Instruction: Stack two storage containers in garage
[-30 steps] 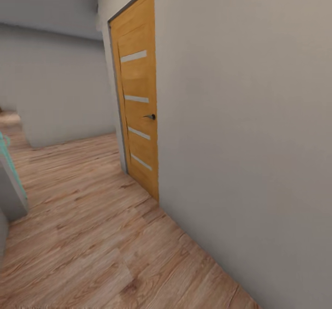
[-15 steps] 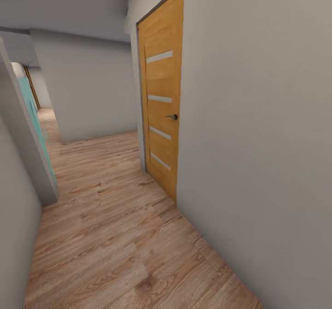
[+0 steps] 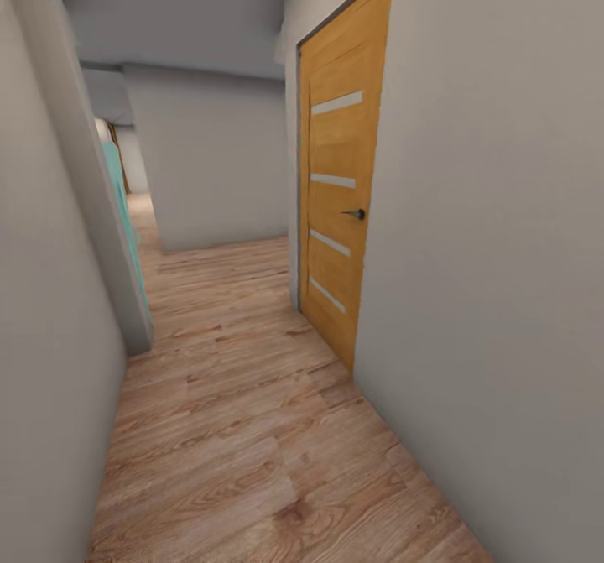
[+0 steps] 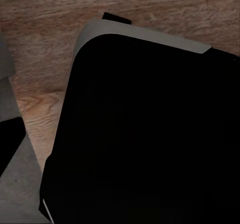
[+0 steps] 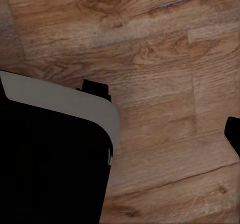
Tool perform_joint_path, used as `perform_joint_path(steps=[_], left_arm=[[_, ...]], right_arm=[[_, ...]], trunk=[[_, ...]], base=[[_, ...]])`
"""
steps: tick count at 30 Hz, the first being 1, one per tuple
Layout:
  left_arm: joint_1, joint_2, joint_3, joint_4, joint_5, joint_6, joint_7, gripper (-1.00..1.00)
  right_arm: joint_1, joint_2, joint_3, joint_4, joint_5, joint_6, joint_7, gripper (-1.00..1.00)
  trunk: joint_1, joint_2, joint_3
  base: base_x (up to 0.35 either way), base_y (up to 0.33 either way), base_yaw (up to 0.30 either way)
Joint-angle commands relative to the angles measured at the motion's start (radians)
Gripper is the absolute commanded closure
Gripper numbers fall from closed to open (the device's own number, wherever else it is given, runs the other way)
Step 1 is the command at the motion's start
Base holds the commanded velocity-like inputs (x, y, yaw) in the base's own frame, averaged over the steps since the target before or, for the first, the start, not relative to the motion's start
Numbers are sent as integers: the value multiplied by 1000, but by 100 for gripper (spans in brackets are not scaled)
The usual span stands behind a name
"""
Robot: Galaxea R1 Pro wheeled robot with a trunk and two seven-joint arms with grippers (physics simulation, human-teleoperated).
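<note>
Corridor with a wood plank floor (image 3: 243,429) runs ahead between grey walls (image 3: 503,252). On the right stands a closed light wooden door (image 3: 344,211) with 4 frosted strips and a dark handle (image 3: 356,213). A teal panel (image 3: 122,202) shows at left. Both wrist views look down on planks past a black rounded body (image 4: 150,134); whether either gripper is spread or closed cannot be told.

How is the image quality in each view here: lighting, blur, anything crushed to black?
Head view: even, flat light, soft render; the wooden door and plank floor read clearly, edges slightly smeared. Left wrist view: a featureless black body dominates, no detail in it. Right wrist view: floor grain sharp, another black mass without detail.
</note>
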Motion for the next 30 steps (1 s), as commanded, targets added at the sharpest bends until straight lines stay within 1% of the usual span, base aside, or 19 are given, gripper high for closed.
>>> perform_joint_path(steps=[1,3,8,12,20,30], left_arm=[[0,0,0,0,4,-2,0,-100],[0,0,1,-1,4,-2,0,-100],[0,-1,0,-1,4,-2,0,-100],[0,-2,-2,0,5,-1,0,-100],[0,-1,-3,1,7,9,-1,-100],[0,-1,-4,1,7,10,-1,-100]], right_arm=[[-1,0,2,3,9,-4,-5,-100],[-1,-6,2,4,8,-3,-5,-100],[-1,-5,2,4,7,-3,-6,-100],[-1,-3,3,3,10,-2,-8,-100],[-2,-3,8,3,23,-3,-8,-100],[-1,-4,11,3,26,-3,-7,-100]], trunk=[[0,-1,-1],[0,-1,-1],[0,-1,-1],[0,-1,-1],[0,-1,-1],[0,-1,-1]], base=[[0,0,300],[0,0,300],[7,0,300],[175,0,201],[296,0,35],[319,0,2]])
